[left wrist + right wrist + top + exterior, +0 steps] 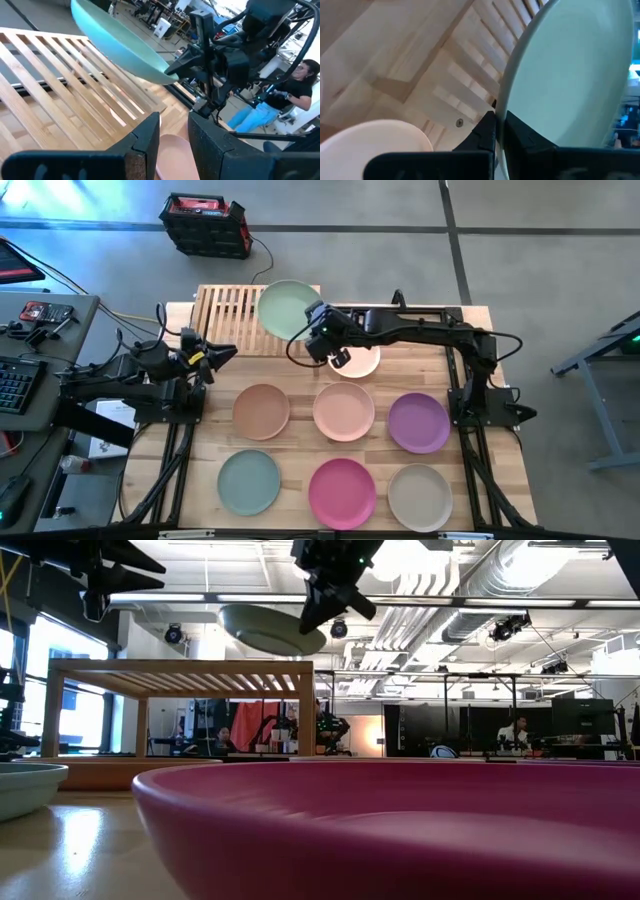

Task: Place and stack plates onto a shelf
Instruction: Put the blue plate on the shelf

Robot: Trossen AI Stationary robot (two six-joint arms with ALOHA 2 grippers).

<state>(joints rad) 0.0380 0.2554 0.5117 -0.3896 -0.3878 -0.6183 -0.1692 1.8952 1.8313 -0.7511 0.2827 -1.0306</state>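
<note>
Low rectangular light-wood slatted shelf [240,318]: stands at the far edge of the butcher-block bench [480,350], toward its left corner. Its slats are bare; nothing rests on them.

Round sage-green matte plate [288,307]: held in the air over the shelf's right end, tilted, not touching the slats. The right end effector [322,332] is clamped on its rim; the right wrist view shows the two dark fingers [485,131] pinching the plate's edge.

Left end effector [215,354]: hovers above the shelf's near-left corner, fingers parted, holding nothing.

Plates lying flat on the bench, all on the near side of the shelf:
- pale peach plate [362,362], just off the shelf's right end, partly under the right arm;
- brown [261,411], pink [344,411], purple [418,422], in a row;
- teal [249,482], magenta [342,492], beige [420,497], nearest the bench's front edge.

Room: grey floor beyond the shelf, with a red-and-black case [205,224]; a seated person [280,100] shows behind.
</note>
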